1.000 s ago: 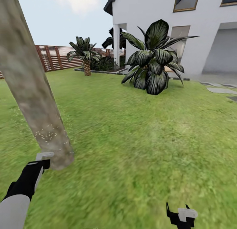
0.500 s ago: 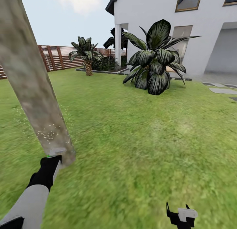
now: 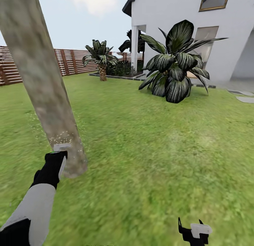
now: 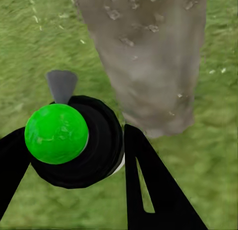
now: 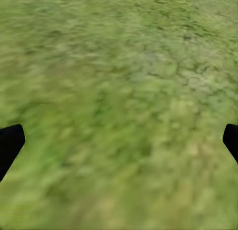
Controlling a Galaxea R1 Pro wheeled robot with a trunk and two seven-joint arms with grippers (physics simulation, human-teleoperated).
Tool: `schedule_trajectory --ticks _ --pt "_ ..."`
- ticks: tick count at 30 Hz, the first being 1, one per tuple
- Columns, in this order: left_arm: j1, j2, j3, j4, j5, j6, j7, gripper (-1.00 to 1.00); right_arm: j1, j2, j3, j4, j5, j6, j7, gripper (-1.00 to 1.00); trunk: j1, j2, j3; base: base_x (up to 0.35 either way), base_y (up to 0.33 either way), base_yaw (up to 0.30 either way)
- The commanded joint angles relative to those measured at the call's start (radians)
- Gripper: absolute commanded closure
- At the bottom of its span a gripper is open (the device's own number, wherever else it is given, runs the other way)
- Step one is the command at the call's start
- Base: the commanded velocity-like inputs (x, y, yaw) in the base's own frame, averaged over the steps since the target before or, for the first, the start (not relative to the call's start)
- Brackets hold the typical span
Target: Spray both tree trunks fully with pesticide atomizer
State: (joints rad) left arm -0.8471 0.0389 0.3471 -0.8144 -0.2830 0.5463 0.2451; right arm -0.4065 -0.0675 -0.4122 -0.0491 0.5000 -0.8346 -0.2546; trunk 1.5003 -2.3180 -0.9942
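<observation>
We stand on the lawn, which runs back to a white house at far right and a slatted fence at far left. A broad-leaved shrub and a small palm sit in the far ground.

The tree trunk, a thick mottled grey-brown column, rises at near left and leans toward the upper left of the head view; its flared base meets the grass just beyond our left arm. Pale specks dot its lower bark.

Our left gripper holds the pesticide atomizer, its black fingers closed on either side of the dark cylinder. In the left wrist view the top shows a green dot, and a small grey nozzle points away from us. The gripper's light-grey mount shows against the trunk's low part in the head view.

The decisive relation: the trunk stands directly ahead of the nozzle, slightly to the right, close by, its long axis near upright while the atomizer sits low at its foot. We judge that coverage calls for sweeping upward along that axis.

Our right gripper hangs low at near right, fingers spread wide over bare grass, holding nothing.
</observation>
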Motion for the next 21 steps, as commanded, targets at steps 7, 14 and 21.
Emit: schedule_trajectory --ticks 7,14,21 --pt "-0.005 0.166 0.003 -0.001 0.001 0.025 -0.268 1.00 0.000 0.000 0.000 0.000 0.000 0.000 0.000 -1.00 0.000 0.000 0.000 0.000 0.000 0.055" --pt "-0.086 0.190 -0.003 0.000 0.001 0.059 -0.360 1.00 0.000 -0.002 0.000 0.000 0.000 0.000 0.000 -1.00 0.000 0.000 0.000 0.000 0.000 0.000" --pt "-0.073 0.350 -0.005 0.004 -0.008 0.059 -0.545 1.00 0.000 -0.002 0.000 0.000 0.000 0.000 0.001 -1.00 0.000 0.000 0.000 0.000 0.000 0.000"
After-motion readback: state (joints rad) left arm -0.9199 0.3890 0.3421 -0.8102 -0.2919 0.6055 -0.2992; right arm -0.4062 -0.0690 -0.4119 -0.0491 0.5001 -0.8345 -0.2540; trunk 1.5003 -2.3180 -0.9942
